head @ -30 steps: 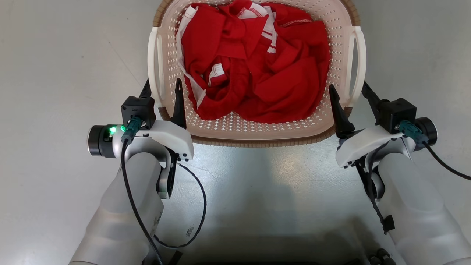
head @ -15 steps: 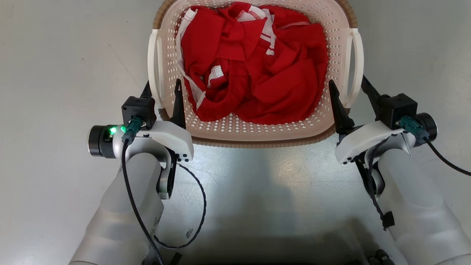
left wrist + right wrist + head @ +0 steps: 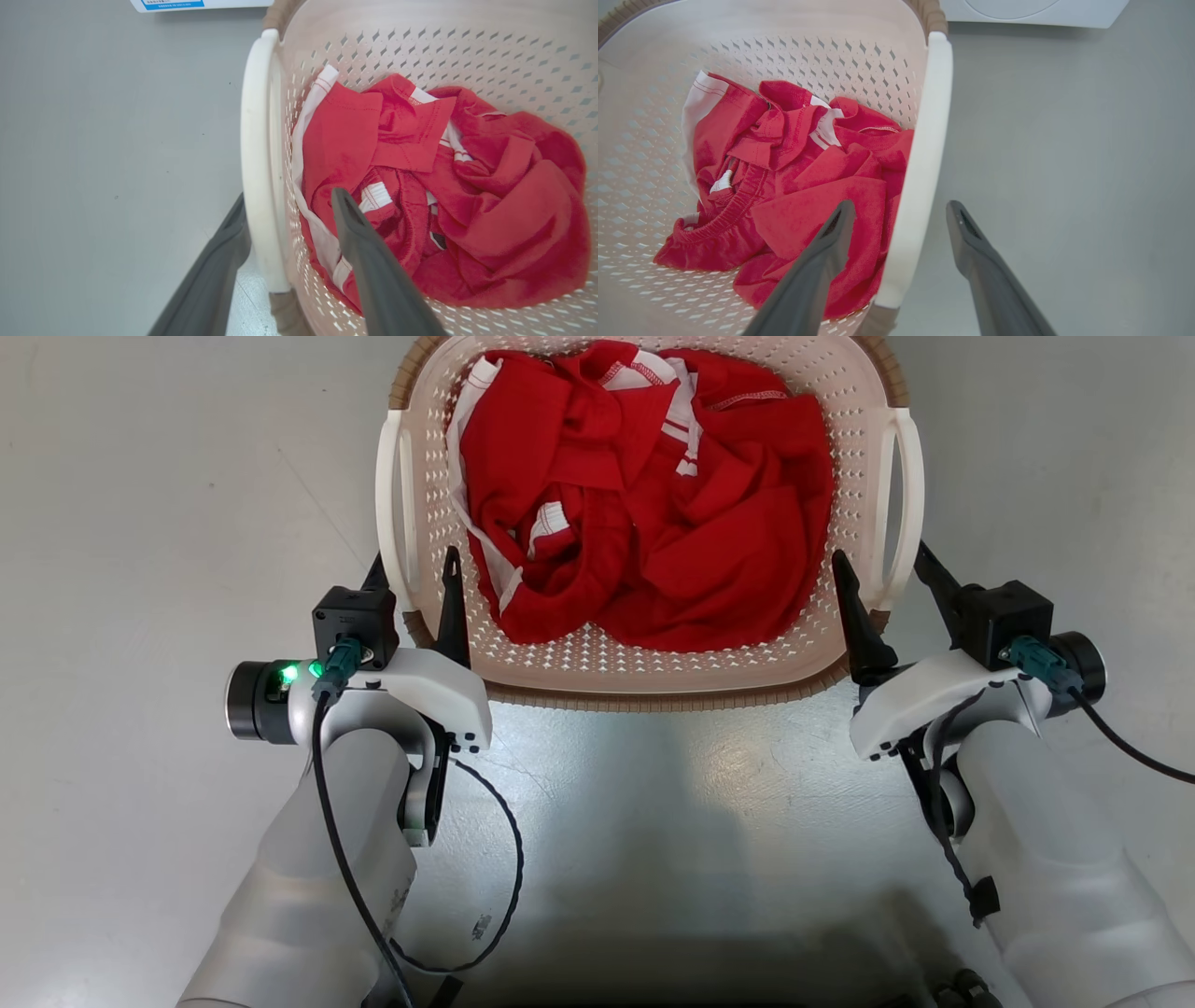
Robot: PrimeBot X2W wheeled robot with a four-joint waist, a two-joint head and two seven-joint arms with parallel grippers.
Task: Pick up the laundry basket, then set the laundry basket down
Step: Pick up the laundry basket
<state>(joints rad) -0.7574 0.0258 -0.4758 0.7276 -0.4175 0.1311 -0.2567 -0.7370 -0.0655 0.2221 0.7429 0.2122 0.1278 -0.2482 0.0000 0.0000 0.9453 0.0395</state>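
Jaws wide on both: left gripper (image 3: 415,557), right gripper (image 3: 878,551) straddle basket (image 3: 653,663) handles (image 3: 390,504). Close both together, lift level.

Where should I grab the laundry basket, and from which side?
I'd grip the laundry basket by its two white side handles: left handle with the left claw, right handle with the right claw. Come from the near end, one finger inside the wall, one outside. Each handle is a slim bar running along its side.
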